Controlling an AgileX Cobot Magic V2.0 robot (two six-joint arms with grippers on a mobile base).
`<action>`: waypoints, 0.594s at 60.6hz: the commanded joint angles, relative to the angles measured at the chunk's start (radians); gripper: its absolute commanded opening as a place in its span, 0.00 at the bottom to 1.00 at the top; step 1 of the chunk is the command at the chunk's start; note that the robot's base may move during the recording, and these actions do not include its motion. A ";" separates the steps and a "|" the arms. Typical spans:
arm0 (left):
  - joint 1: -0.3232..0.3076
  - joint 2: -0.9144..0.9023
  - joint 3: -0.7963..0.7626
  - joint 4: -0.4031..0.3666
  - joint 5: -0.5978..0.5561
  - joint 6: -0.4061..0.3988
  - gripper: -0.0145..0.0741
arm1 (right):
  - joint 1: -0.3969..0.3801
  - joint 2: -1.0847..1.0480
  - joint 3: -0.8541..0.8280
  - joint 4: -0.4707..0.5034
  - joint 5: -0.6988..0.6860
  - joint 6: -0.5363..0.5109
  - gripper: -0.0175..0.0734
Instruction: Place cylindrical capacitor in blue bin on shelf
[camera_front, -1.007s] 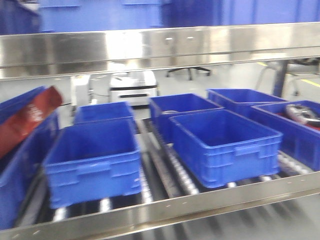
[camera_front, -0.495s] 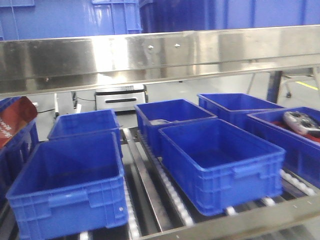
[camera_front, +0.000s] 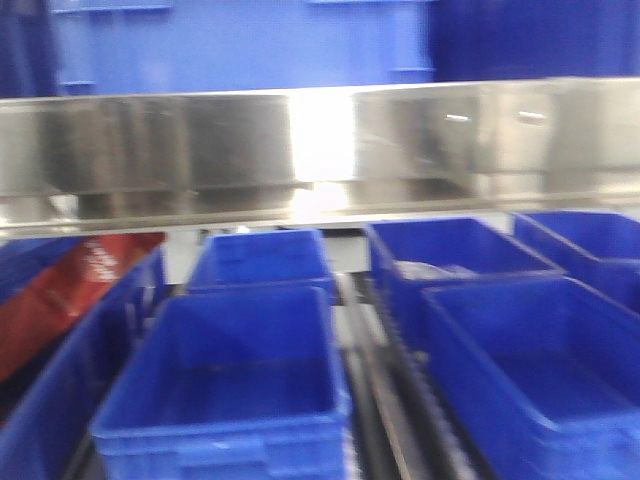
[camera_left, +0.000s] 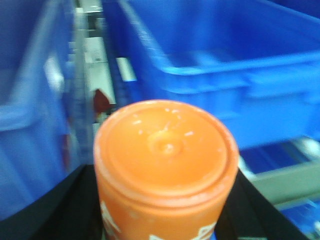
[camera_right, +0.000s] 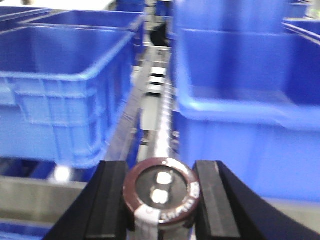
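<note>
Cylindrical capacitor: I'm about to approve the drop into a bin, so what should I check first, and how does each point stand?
1. Cylindrical capacitor held in the left gripper: ok.
2. Right gripper free: not ok, it is shut on a dark-rimmed cylinder.
3. Front-left blue bin has room: ok, nothing seen inside.
4. Capacitor over a bin opening: cannot tell.
5. Headroom under the shelf rail: cannot tell.
6. Front view sharp enough to aim: not ok, blurred.
</note>
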 joint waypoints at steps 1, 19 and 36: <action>-0.006 0.000 -0.007 -0.002 -0.020 0.000 0.04 | 0.002 0.000 -0.009 -0.003 -0.025 -0.003 0.01; -0.006 0.000 -0.007 -0.002 -0.020 0.000 0.04 | 0.002 0.000 -0.009 -0.003 -0.025 -0.003 0.01; -0.006 0.000 -0.007 -0.002 -0.020 0.000 0.04 | 0.002 0.000 -0.009 -0.003 -0.025 -0.003 0.01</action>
